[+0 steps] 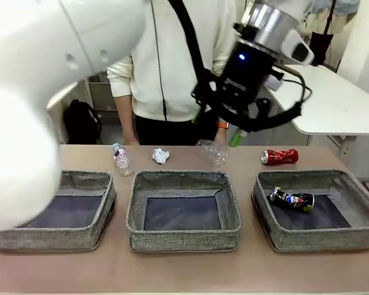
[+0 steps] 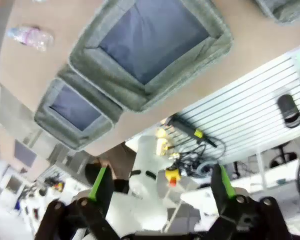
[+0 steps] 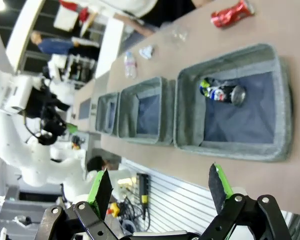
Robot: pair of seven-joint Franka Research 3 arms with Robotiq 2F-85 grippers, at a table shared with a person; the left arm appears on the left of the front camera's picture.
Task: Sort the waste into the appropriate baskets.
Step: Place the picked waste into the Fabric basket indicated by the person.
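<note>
L claw [image 1: 218, 126] released, empty, up over far worktop [image 1: 184, 270]. Clear cup [image 1: 212, 151] on its side almost under it, axis left-right. R claw [image 2: 160, 186] released; L arm nearer.

Probably a robotics lab, white robot arms [image 1: 24, 92], slatted tool wall [image 2: 250, 100]

Front camera looks across the tabletop [image 1: 184, 270] at the person [image 1: 172, 61]; both wrist cameras hang high, tilted — all three share the baskets [image 1: 183, 236].
</note>
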